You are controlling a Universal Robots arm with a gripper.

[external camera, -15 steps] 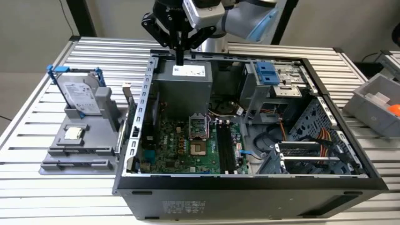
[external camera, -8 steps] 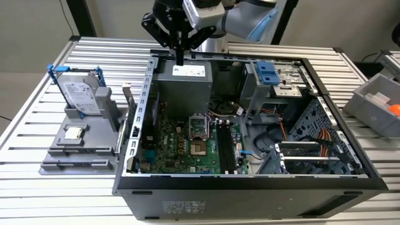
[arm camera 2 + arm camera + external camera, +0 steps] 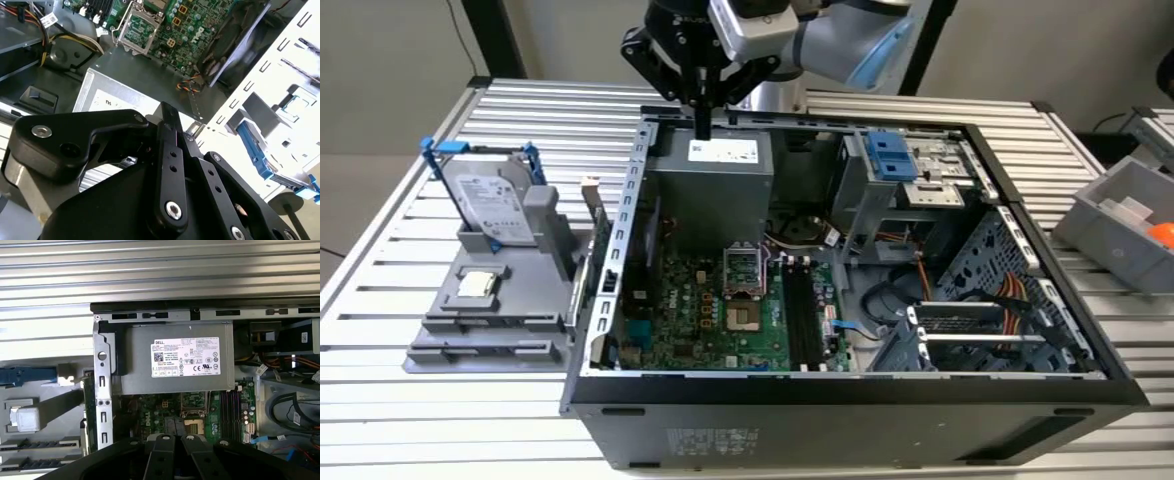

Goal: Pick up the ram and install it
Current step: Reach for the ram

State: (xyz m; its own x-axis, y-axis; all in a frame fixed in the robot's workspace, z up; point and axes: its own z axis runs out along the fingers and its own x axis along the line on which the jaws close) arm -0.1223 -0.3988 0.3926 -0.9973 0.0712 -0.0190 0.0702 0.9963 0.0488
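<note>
— Checking the gripper (image 3: 703, 128) first: gripping anything?

— Gripping nothing visible. Showing the fingers (image 3: 169, 150) pressed flat together, tip to tip, with nothing sandwiched between. Looking just as closed in the exterior view, tapering to one dark point.

— Touching something, though?

— Hanging tips-down over the grey power supply (image 3: 714, 190) at the far end of the open computer case (image 3: 854, 385), just beside the white label (image 3: 723, 151). Not managing to tell contact from a small gap there.

— And hunting for the ram?

— Spotting the ram (image 3: 86, 405) in the first wrist view. Standing on edge as a thin green strip outside the case, just beside its metal side wall, between that wall and the grey fixture (image 3: 55, 425). Sitting apart from the gripper, untouched.

— Seeing the slots anywhere?

— Seeing the long black slots (image 3: 803, 315) lying on the green motherboard (image 3: 707, 320), down inside the case. Sitting nearer the camera than the power supply in the exterior view, and well apart from both the ram and the fingertips.
</note>
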